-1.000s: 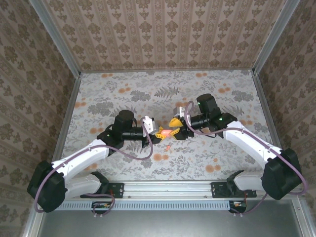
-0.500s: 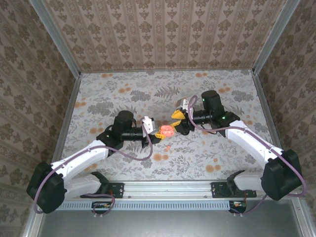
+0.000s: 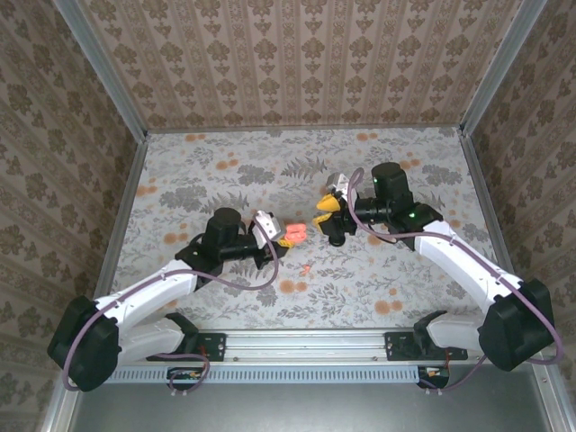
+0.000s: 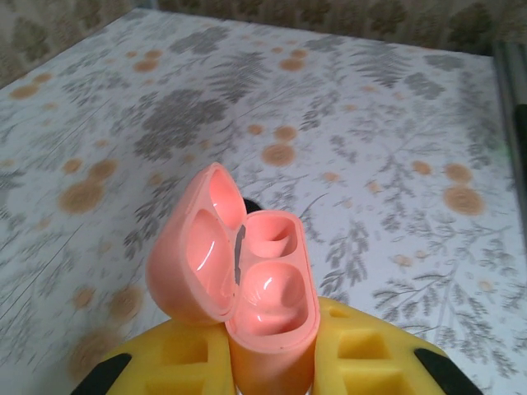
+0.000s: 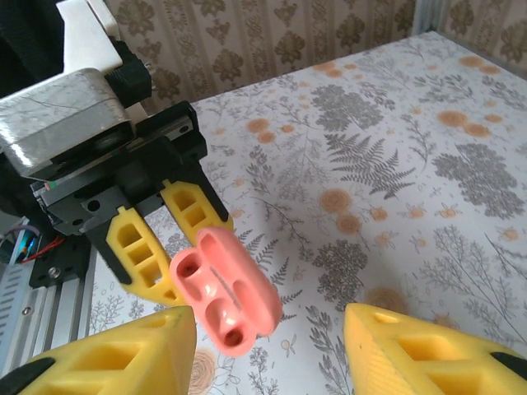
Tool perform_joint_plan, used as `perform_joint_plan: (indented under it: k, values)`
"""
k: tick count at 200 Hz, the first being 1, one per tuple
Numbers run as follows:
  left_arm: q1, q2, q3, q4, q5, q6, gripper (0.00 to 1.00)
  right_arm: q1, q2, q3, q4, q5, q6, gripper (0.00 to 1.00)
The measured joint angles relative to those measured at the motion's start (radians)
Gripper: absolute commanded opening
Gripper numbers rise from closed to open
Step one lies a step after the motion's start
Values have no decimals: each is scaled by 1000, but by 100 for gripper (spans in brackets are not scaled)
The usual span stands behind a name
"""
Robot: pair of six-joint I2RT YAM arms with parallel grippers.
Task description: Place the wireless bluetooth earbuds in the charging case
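Two arms reach toward each other over the middle of the flower-patterned table [image 3: 225, 171]. The left hand [image 3: 275, 238] is clamped on the lower body of the charging case [image 3: 291, 234] and holds it up off the table, its yellow fingers [image 4: 165, 366] pressed against either side. In the left wrist view the case [image 4: 247, 288] stands upright with its lid swung open to the left on the hinge, and the glossy pink moulded hollows of both lid and body face the camera. A small dark shape sits just behind the case; what it is cannot be told.

The right hand [image 3: 323, 213] hangs near the case, facing it across a narrow gap and not touching it. Its yellow fingers [image 5: 107, 362] stand partly spread and grip nothing. From the right wrist the case [image 5: 224, 290] shows tilted, with two round sockets on its open face, and the left hand [image 5: 156, 239] is behind it.

A tiny reddish bit [image 3: 306, 267] lies on the table just nearer the arm bases than the case, too small to identify.
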Motion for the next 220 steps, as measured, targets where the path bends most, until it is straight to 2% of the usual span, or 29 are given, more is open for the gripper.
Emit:
perform_joint_plan:
  k: [61,101,171,220]
  values:
    - [81,-84,-82,25,-164,-138,20,81,62,61,-126,132,-5,51]
    - [124,-170,-113,19,-271,-220,20,131,187,157,-233,191,-63,50]
    - [182,-287,-164,-54,-425,-294,19,269,443,320,-407,279,-443,45]
    - [237,-370,-182,-112,-484,-316,19,332,616,425,-469,351,-657,44]
